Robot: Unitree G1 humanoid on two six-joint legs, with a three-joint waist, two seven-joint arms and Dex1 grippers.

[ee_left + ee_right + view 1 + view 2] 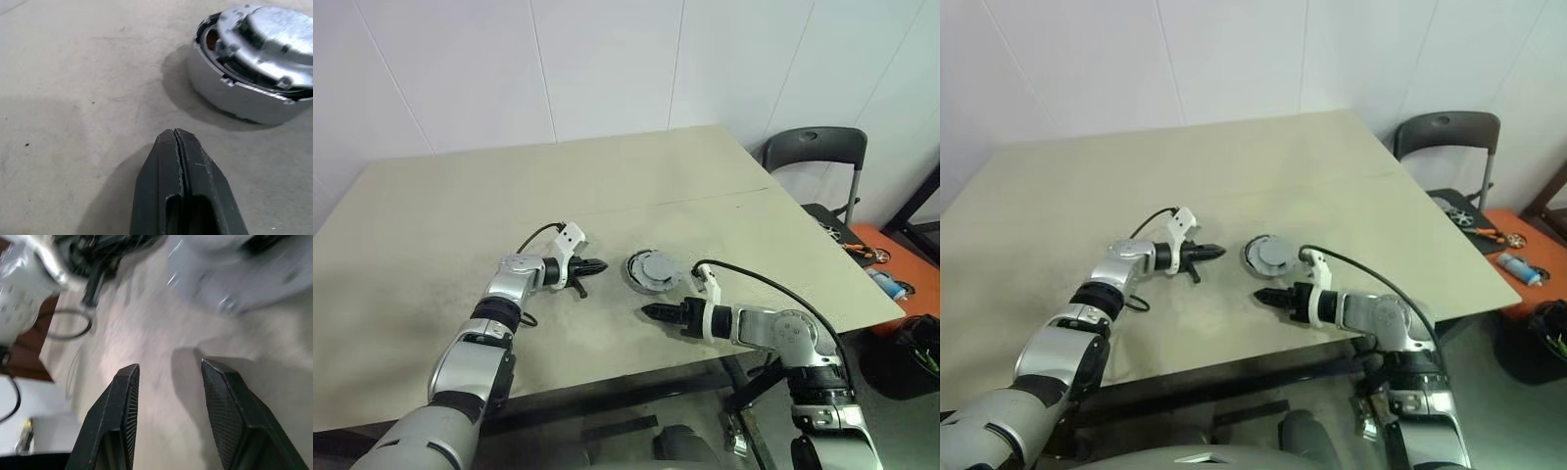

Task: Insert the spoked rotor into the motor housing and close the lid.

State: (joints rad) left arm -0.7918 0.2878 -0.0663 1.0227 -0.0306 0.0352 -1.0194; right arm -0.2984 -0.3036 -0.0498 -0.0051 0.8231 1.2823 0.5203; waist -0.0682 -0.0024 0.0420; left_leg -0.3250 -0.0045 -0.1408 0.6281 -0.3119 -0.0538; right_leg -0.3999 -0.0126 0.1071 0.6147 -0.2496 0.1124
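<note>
Squat silver-grey round motor housing (pixel 651 273) on beige table (pixel 460 215), flat grey lid (pixel 274 34) sitting askew on it, left gripper (pixel 598 265) pressed closed beside it, right gripper (pixel 649 311) empty with fingers parted, grey chair (pixel 815 147) beyond the table's corner.

The housing (pixel 651 273) is a squat round silver-grey cylinder standing on the table's near half, toward the right. The lid (pixel 271 41), a flat light-grey round cap, lies on top of it, tilted and off-centre rather than seated, so a gap at one edge shows copper windings (pixel 212 40) inside.
</note>
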